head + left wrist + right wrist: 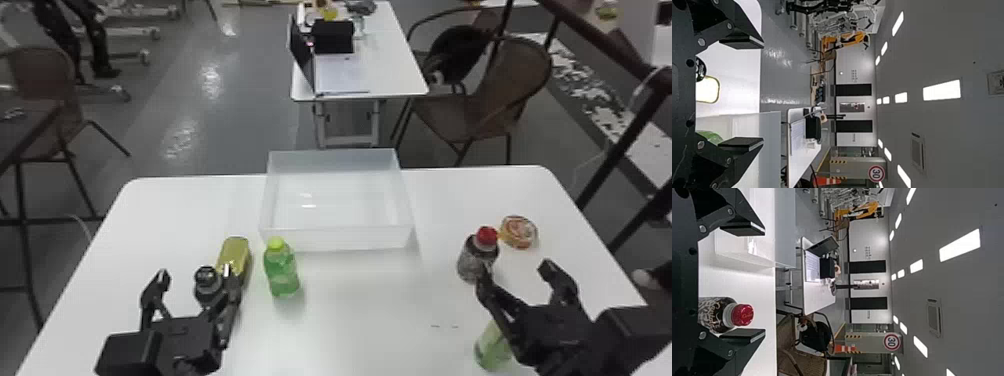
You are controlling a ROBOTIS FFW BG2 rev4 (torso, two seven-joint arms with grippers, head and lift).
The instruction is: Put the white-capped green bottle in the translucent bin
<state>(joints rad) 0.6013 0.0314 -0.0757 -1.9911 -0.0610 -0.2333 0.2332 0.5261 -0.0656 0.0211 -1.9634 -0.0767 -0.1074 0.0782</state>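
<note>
The job looks to be at its very start: the translucent bin (340, 239), standing at the middle of the counter's (360, 310) far edge, has nothing in it, so the pick, the carry and the release all appear to be left to do. The white-capped green bottle is most likely the pale green bottle (492, 347) on the near right part of the counter, partly covered by the right hand (517, 272); its cap is hidden, so I judge by elimination, since the green bottle just in front of the bin (281, 270) wears a yellow-green cap. The pale one lies below the right hand's inner finger and nearer the robot than the fingertips, not between them; whether they touch cannot be told. That hand is spread and grasps nothing, with the red-capped bottle (478, 255) just beyond its inner fingertip. The left hand (195, 274) is also spread and empty, over the counter's left side by the black-capped bottle (207, 285). The right hand would probably need to back off and come down around its target.
</note>
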